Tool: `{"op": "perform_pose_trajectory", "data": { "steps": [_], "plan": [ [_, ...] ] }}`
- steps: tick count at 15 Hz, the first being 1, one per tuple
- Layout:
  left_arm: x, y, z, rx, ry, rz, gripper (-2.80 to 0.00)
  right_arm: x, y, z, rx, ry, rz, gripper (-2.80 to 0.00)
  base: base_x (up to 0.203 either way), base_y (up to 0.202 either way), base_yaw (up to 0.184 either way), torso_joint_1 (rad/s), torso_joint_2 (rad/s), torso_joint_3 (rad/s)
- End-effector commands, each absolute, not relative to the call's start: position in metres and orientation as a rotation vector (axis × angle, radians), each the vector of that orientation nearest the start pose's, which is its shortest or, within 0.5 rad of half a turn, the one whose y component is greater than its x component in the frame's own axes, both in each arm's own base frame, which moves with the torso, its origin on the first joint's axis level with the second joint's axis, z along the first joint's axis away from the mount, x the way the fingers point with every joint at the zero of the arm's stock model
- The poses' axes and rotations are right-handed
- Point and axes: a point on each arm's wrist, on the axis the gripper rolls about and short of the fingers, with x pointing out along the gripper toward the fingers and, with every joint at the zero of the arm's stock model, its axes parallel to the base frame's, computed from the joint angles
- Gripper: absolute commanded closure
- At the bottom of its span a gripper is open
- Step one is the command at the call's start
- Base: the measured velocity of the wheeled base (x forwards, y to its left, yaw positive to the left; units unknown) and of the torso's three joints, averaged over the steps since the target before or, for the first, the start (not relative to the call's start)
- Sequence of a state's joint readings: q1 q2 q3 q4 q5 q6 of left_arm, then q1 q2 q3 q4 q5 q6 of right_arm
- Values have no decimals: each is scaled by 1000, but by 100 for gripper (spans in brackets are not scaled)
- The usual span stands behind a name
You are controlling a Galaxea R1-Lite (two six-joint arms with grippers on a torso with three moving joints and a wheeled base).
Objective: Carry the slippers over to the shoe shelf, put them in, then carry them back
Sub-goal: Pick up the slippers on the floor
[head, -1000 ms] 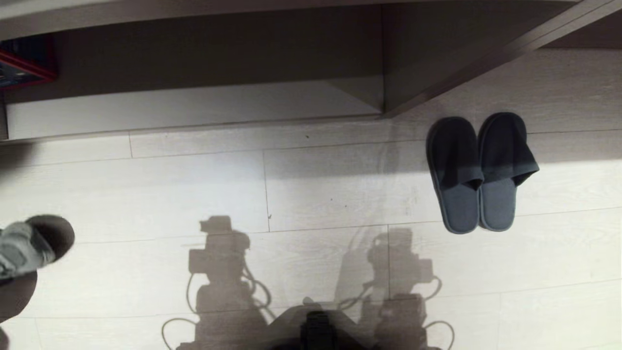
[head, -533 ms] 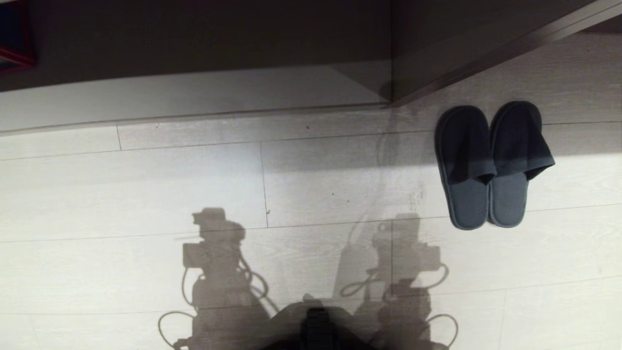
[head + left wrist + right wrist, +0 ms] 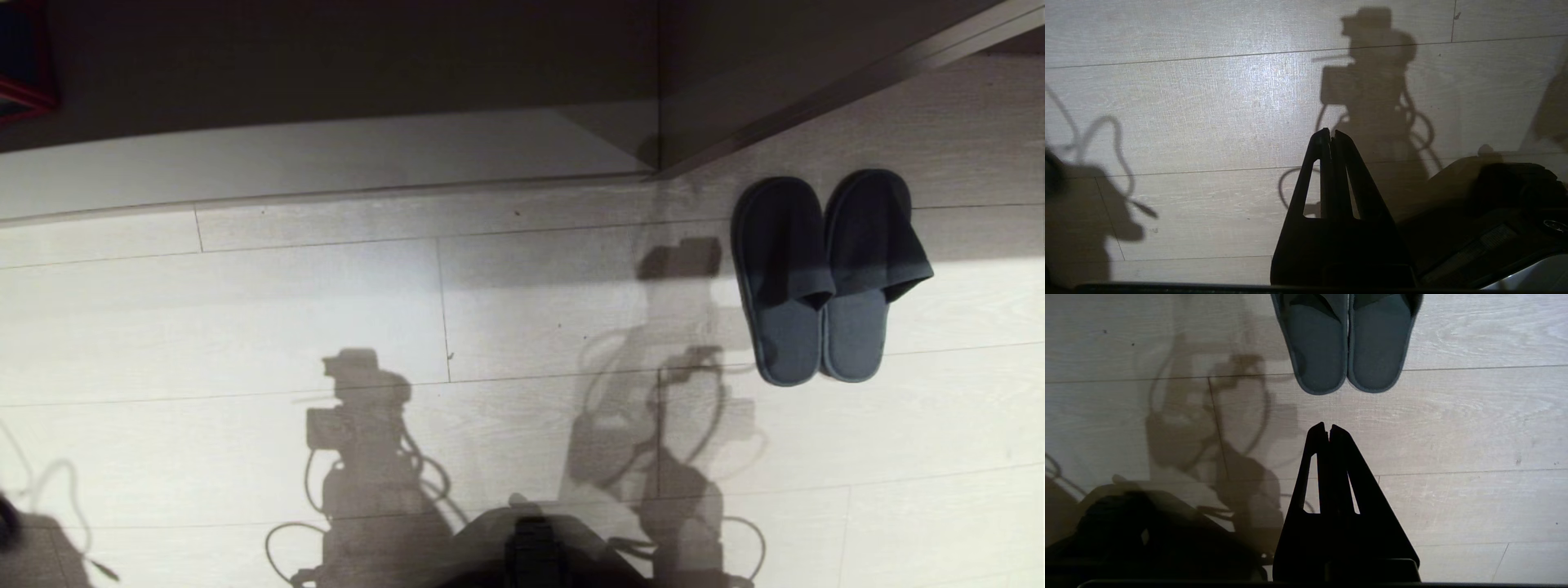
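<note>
- The slippers (image 3: 829,278) lie side by side on the floor (image 3: 326,310), at the right, just near of the shoe shelf (image 3: 326,163), heels toward the robot.
- The step in hand looks like the reach for the pair: the right end effector (image 3: 1328,426) is clenched and empty, so it should spread before descending, then pinch both inner edges where the slippers touch.
- The left end effector (image 3: 1331,132) is also clenched, over bare floor.
- The head view alone shows the shelf; only the wrist views show the end effectors.
</note>
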State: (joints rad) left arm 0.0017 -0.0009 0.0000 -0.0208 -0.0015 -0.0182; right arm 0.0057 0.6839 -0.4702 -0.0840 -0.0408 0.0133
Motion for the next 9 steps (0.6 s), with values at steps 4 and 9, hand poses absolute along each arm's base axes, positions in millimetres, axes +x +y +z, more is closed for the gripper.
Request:
{"op": "perform_pose_trajectory", "data": {
  "steps": [4, 9],
  "plan": [
    [-22, 0, 76, -18, -15, 0, 0, 202, 1, 185, -47, 385, 1, 0, 0, 0, 0, 0, 0, 0],
    [-22, 0, 75, -18, -14, 1, 0, 268, 2, 150, -124, 337, 23, -280, 0, 0, 0, 0, 0, 0]
  ]
}}
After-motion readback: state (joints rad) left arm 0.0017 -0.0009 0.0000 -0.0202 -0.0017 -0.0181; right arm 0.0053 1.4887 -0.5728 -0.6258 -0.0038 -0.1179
